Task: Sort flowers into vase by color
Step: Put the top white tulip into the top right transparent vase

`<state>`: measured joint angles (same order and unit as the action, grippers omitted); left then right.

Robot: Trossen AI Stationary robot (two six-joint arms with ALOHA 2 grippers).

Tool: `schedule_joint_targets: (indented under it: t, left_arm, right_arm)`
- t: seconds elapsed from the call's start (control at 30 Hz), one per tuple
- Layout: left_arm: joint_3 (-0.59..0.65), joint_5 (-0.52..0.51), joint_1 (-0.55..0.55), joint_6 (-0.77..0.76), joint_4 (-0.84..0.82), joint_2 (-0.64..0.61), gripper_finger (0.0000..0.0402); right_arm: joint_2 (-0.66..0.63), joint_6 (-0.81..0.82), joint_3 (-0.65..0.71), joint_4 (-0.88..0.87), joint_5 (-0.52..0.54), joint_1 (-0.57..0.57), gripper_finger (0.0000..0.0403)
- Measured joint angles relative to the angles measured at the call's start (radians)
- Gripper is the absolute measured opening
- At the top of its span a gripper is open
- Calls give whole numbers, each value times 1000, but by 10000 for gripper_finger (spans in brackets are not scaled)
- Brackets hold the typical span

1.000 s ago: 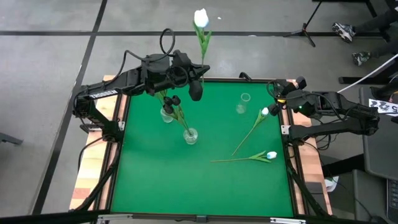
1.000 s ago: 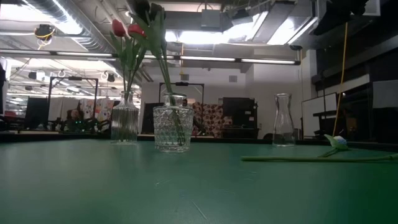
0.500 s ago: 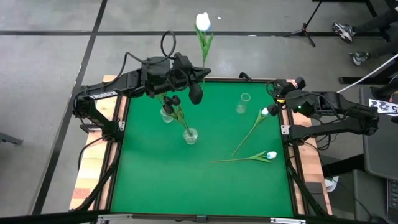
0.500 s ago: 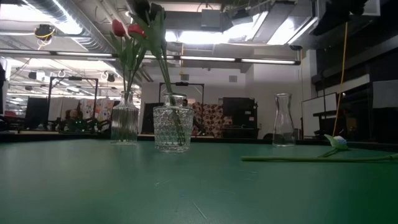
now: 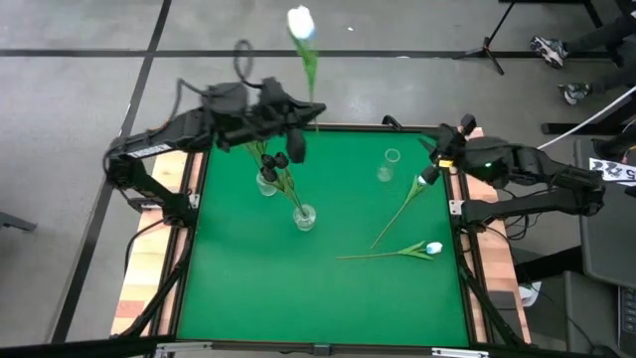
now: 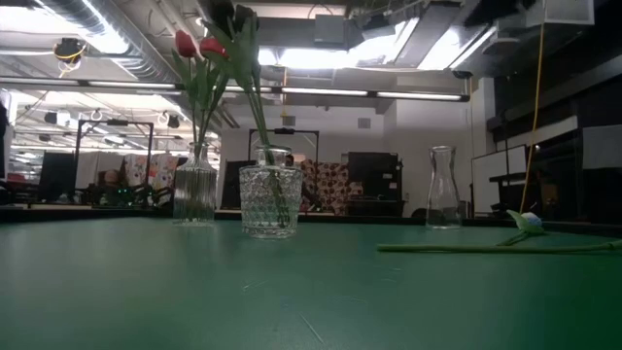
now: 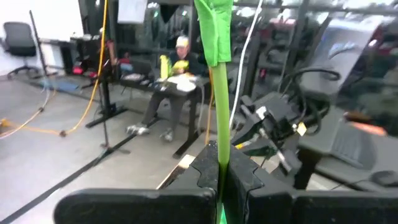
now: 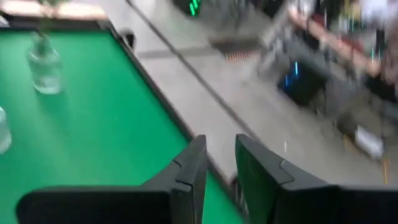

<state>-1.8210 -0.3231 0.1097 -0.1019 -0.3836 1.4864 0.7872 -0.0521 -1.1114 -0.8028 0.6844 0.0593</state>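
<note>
While a white flower (image 5: 300, 22) is held high by its green stem in the closed left gripper (image 5: 295, 111) over the table's (image 5: 248, 288) far edge, two white flowers (image 5: 433, 248) are left lying on the table. The right gripper (image 5: 443, 151) is kept slightly open and empty at the right edge.

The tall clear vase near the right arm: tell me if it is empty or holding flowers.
Empty. The tall clear vase shows no stems inside in the low view; from above, its open mouth is bare.

White tulip (image 5: 301, 22) held upright, two (image 5: 433, 248) lying flat.
</note>
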Motion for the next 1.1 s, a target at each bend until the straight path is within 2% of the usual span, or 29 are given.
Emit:
schedule_joint_targets:
  t: [0.17,0.3,0.6,0.9,1.1]
  left_arm:
    - [0,8,4,32,-55,-92,0]
    - [9,8,-4,48,-102,-160,0]
    - [206,18,-7,26,-37,-338,0]
    - [437,36,-3,6,160,-425,0]
    - [521,178,36,-14,283,-441,0]
  right_arm:
    - [-21,-284,0,200,-59,0,87]
    - [-33,-423,0,286,-121,0,87]
    - [-84,-454,0,355,-314,0,87]
    - [-82,-449,0,391,-369,0,87]
    - [-68,-471,0,462,-424,0,87]
